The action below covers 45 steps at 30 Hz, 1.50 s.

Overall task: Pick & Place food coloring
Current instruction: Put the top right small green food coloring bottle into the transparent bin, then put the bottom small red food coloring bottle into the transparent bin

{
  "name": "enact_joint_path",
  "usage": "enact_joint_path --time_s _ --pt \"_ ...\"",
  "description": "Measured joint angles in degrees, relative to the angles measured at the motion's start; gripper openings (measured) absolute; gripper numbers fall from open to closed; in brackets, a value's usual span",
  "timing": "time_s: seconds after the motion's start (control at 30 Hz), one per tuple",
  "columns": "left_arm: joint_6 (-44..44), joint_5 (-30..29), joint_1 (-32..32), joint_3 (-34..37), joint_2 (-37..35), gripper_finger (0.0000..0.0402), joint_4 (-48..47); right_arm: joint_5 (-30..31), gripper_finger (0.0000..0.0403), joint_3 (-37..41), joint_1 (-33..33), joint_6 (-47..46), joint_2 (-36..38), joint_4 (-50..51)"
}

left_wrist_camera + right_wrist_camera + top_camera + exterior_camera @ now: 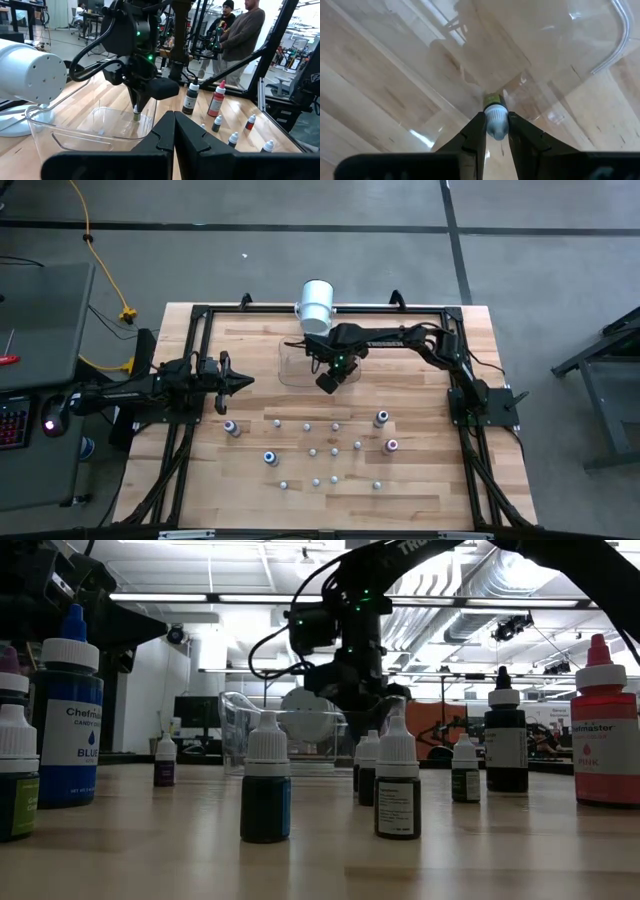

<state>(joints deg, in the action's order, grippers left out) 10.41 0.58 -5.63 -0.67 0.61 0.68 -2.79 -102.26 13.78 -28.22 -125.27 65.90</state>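
My right gripper (pixel 327 380) points down over the clear plastic tub (pixel 298 364), near its right wall, shut on one small food coloring bottle (pixel 494 114) with a white cap and an olive body. In the left wrist view the bottle's lower end (pixel 136 116) hangs at about the height of the tub's rim (pixel 90 137). Several more food coloring bottles (pixel 312 451) stand upright on the wooden table, among them a blue one (pixel 269 457) and a pink one (pixel 392 445). My left gripper (pixel 246 381) waits shut at the table's left. My right gripper pinches the bottle's white cap (pixel 496 125) between its two fingers (pixel 476 134), coming from above and pointing down. The bottle hangs upright below the fingers, olive body downward, lifted clear of the table and above the tub's floor.
A big white cylinder (pixel 316 305) stands at the far edge just behind the tub. A black frame (pixel 200 315) runs round the table. Larger bottles (pixel 216 100) stand to the right of the tub. People (pixel 240 35) stand beyond the table.
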Motion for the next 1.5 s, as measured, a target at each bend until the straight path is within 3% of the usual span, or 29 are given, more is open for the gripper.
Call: enact_joint_path --time_s 0.53,1.07,1.5 --pt "0.0 0.0 0.0 0.0 0.0 0.0001 0.0 1.1 0.0075 0.0 0.0 0.8 0.0 1.6" --pt "0.0 0.0 0.0 0.0 0.0 0.0001 0.0 1.1 0.0118 0.0 0.0 1.3 0.0 1.5" --pt "0.0 0.0 0.0 0.0 0.0 0.0001 0.0 5.4 0.0124 -0.1 0.0 1.3 6.3 2.6"
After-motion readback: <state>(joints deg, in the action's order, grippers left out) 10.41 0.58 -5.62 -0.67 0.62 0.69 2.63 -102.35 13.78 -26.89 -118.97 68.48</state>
